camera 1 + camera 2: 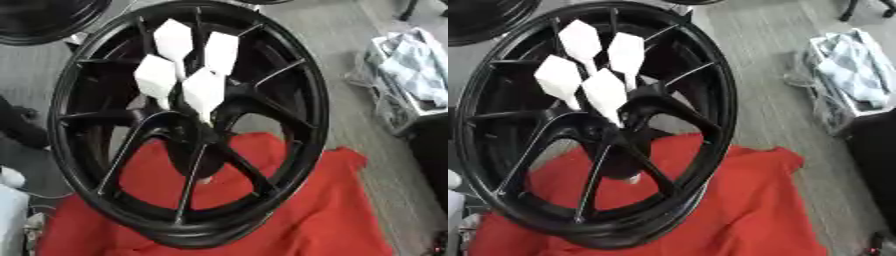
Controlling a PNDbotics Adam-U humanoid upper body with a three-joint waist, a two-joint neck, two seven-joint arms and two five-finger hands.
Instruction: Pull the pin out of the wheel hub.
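Note:
A large black spoked wheel (302,85) stands tilted on a red cloth (324,210). Its hub (194,131) lies at the centre, where the spokes meet. Several white pins with broad hexagonal heads (203,90) stick out of the hub toward me, bunched close together. One head is at the upper left (581,39), another at the upper right (626,52). Neither of my hands shows in either view.
A second black wheel (44,20) lies at the upper left corner. A wire basket with pale cloth (411,65) stands on the grey floor at the right, with a dark object (433,150) below it. A white thing (10,200) sits at the lower left edge.

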